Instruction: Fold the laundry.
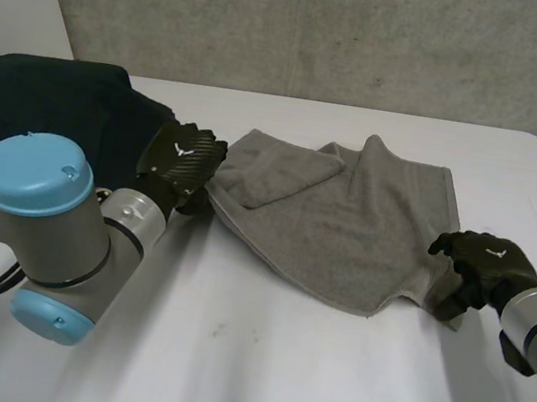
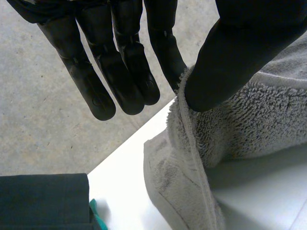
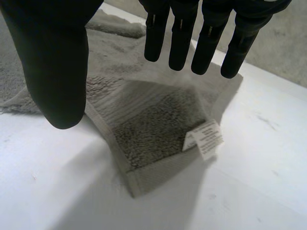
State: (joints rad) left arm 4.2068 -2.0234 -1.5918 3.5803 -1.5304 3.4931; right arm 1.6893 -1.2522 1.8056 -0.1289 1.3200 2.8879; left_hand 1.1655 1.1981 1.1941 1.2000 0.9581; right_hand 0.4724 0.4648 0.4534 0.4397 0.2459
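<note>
Left hand (image 2: 120,57) seems to pinch towel (image 1: 346,223) edge | right hand (image 3: 53,57) open, holds nothing, over corner (image 3: 144,167) | risk: weak pinch slips, towel drops crooked.

From up high, between and behind the arms, the head camera looks down and forward over the counter (image 1: 274,364) to the concrete wall (image 1: 325,27), far enough back to take in both arms. Each wrist camera peers along its own palm from very close. The one on the left hand (image 2: 115,52) faces an edge of the grey towel (image 2: 249,120). The one on the right hand (image 3: 53,62) looks down on a corner with a white label (image 3: 205,139). All three views share that towel and the counter.
</note>
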